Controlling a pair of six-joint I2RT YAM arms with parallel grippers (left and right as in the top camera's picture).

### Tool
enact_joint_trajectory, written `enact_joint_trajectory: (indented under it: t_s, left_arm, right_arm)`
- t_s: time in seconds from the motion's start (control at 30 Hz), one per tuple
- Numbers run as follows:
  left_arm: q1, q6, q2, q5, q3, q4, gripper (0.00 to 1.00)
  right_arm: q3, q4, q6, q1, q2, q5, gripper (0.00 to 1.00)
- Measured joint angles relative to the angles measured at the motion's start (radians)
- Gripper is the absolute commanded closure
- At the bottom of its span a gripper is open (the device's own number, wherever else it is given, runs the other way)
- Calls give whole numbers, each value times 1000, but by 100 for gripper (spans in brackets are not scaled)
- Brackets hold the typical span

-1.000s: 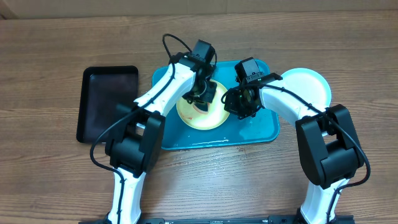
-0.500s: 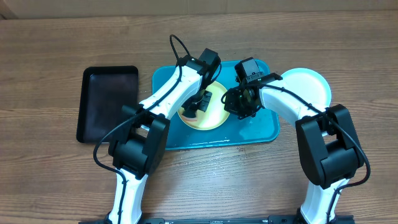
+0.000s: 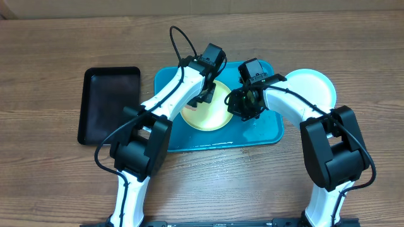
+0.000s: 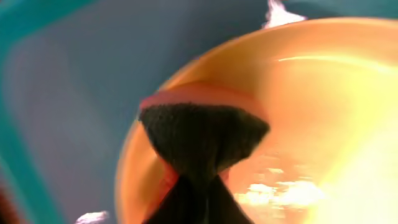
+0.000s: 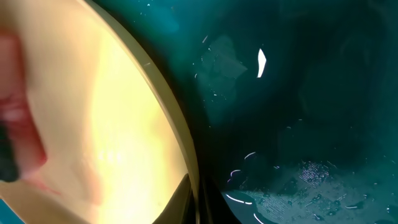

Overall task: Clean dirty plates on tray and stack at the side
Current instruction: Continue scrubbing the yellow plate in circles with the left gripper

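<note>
The yellow-green plate (image 3: pixel 203 116) lies on the turquoise tray (image 3: pixel 265 129). My left gripper (image 3: pixel 207 96) is shut on a dark sponge (image 4: pixel 202 140) and presses it on the plate's far part (image 4: pixel 323 106). My right gripper (image 3: pixel 242 104) is shut on the plate's right rim (image 5: pixel 186 155), with the wet tray floor (image 5: pixel 298 93) beside it. A red smear (image 5: pixel 15 112) shows on the plate in the right wrist view. A white plate with a pale teal rim (image 3: pixel 310 88) lies on the table right of the tray. A third plate is not visible.
A smaller black tray (image 3: pixel 108 104) lies on the wooden table left of the turquoise tray. Both arms reach over the turquoise tray from the near side.
My left gripper has swept the sponge from the plate's middle toward its far left part. The right gripper has not moved.
</note>
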Motion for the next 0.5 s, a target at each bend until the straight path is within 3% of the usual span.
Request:
enact_joint_trajectory:
  t_s: [0.23,0.5]
  left_arm:
    - [3,3,0,243,0,8,96]
    - [3,76,0,370,0,-104,96]
  right_arm:
    - [0,1,-1,0,0,1,96]
    - [0,0,-7,0,0,1,96]
